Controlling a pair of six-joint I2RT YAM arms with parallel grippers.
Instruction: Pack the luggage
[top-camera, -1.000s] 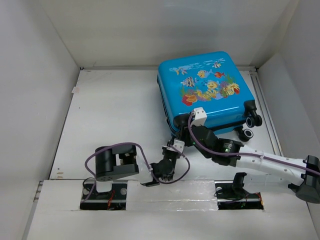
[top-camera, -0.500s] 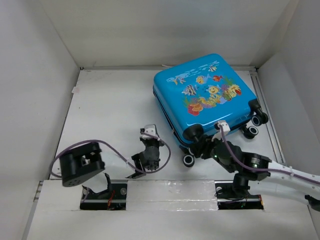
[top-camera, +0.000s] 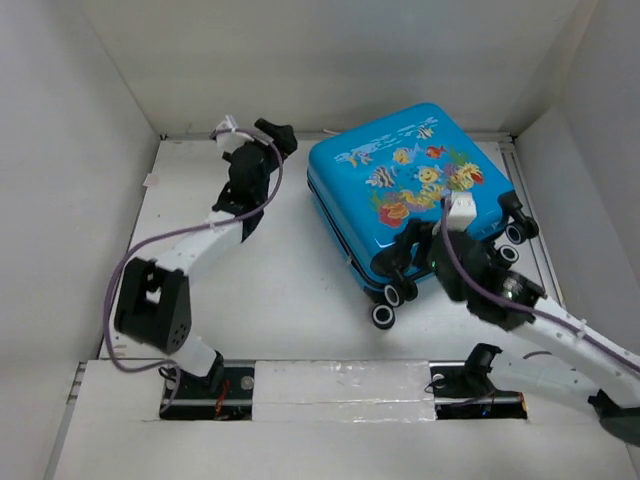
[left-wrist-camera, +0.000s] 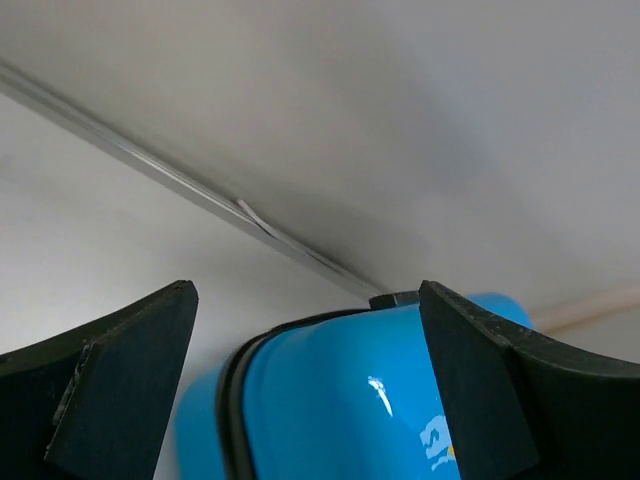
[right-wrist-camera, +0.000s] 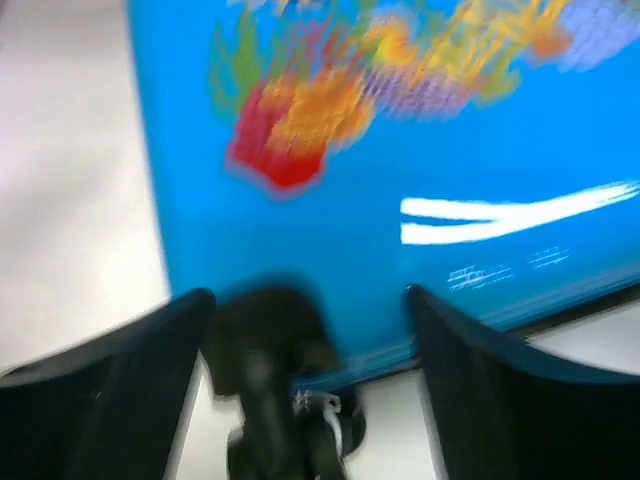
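A: Start with the suitcase (top-camera: 410, 190). Where?

B: Lies at the far right of the counter (top-camera: 230, 290), flat on one shell, fish print up. Looks shut along the seam. Points its wheels (top-camera: 384, 315) to the near right and its opposite end toward the back wall.

A: And seen from the left tool (top-camera: 274, 134)?

B: Sits to its right, just beside. Hangs by the far left corner of the case with fingers apart, holding nothing. Shows that blue corner between the fingers in the wrist view.

A: Right tool (top-camera: 412, 250)?

B: Hovers over the near wheel edge, fingers spread as well. Frames a black wheel between them, but does not seem to pinch it, so far as the blur allows.

A: Long axis?

B: Hard to call, being nearly square from above. Probably runs from the wheel edge at near right to the far left edge, slanted against the counter's sides.

A: So which flank for opening?

B: Likely the left one, facing the open counter, with the seam in plain view. Lies within reach of the left tool at its far end. Probably calls for steadying the wheel end with the right and lifting with the left.
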